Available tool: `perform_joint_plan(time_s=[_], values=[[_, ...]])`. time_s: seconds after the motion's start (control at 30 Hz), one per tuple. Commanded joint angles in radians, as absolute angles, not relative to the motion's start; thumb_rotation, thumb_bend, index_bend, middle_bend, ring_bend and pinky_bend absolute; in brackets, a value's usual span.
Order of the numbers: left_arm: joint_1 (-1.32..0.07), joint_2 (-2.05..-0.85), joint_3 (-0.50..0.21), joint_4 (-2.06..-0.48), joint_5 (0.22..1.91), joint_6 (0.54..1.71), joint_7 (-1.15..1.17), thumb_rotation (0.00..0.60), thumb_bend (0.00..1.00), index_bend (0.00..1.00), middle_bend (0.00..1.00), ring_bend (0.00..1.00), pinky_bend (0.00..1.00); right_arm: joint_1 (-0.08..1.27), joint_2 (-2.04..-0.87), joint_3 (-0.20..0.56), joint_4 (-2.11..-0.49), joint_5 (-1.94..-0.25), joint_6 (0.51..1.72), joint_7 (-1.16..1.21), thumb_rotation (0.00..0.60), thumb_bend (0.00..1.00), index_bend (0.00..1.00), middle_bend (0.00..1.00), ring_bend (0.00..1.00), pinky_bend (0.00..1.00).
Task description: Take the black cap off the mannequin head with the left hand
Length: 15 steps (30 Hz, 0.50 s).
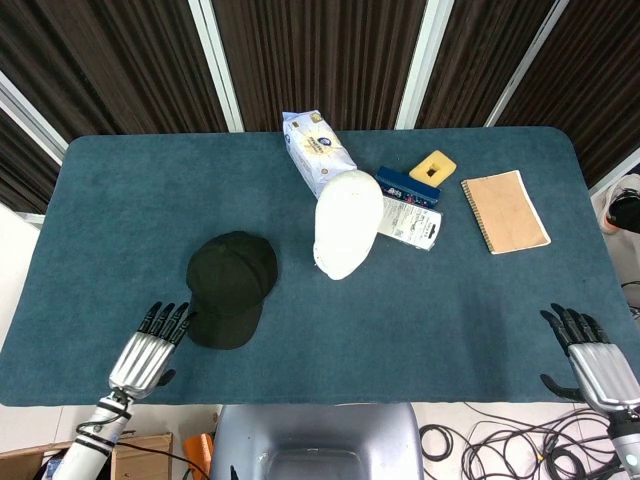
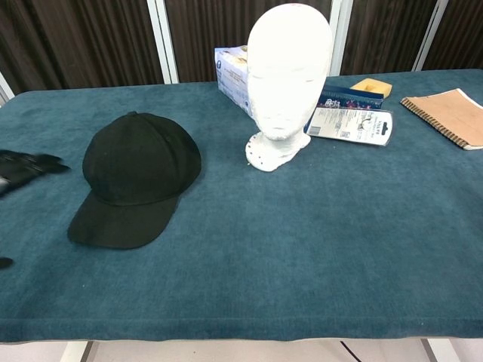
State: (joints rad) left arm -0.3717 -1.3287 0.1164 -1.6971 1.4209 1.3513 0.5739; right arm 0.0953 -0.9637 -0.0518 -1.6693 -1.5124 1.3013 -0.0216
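The black cap [image 1: 232,287] [image 2: 137,175] lies flat on the blue table, brim toward the front edge, to the left of the white mannequin head [image 1: 346,223] [image 2: 287,83], which stands bare and upright. My left hand [image 1: 148,351] [image 2: 21,167] is near the front left edge, just left of the cap's brim, fingers apart, holding nothing and not touching the cap. Over the front right corner hangs my right hand [image 1: 592,362], fingers spread and empty; the chest view does not show it.
Behind the mannequin head lie a white tissue pack [image 1: 316,150], a blue box [image 1: 405,185], a flat white package [image 1: 410,223] and a yellow sponge [image 1: 432,167]. A brown notebook [image 1: 504,211] lies at the right. The table's front edge [image 2: 241,332] is close.
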Motion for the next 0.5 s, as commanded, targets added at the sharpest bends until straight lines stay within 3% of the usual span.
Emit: perform_joint_plan(time_s=[0.03,0.13,0.27,0.5], values=[[-0.276,-1.235,0.116,-1.729,1.433,1.485,0.482,0.6,0.23,0.0,0.0,0.0,0.01,0.092,-0.968,-0.051,-1.672,-1.512,1.308,-0.039,0.6,0.18,0.0,0.0,0.0,0.09],[-0.212,-1.23,0.084,-1.684,1.389,1.558,0.36,0.6,0.23,0.0,0.0,0.0,0.0,0.091,-0.976,-0.053,-1.677,-1.511,1.304,-0.062,0.6,0.18,0.0,0.0,0.0,0.09],[-0.167,-1.221,0.039,-1.645,1.308,1.555,0.193,0.6,0.23,0.0,0.0,0.0,0.0,0.091,-0.986,-0.05,-1.685,-1.51,1.309,-0.083,0.6,0.18,0.0,0.0,0.0,0.09],[-0.157,-1.179,0.03,-1.613,1.39,1.55,0.077,0.6,0.24,0.0,0.0,0.0,0.0,0.082,-1.0,-0.05,-1.686,-1.51,1.326,-0.115,0.6,0.18,0.0,0.0,0.0,0.09]])
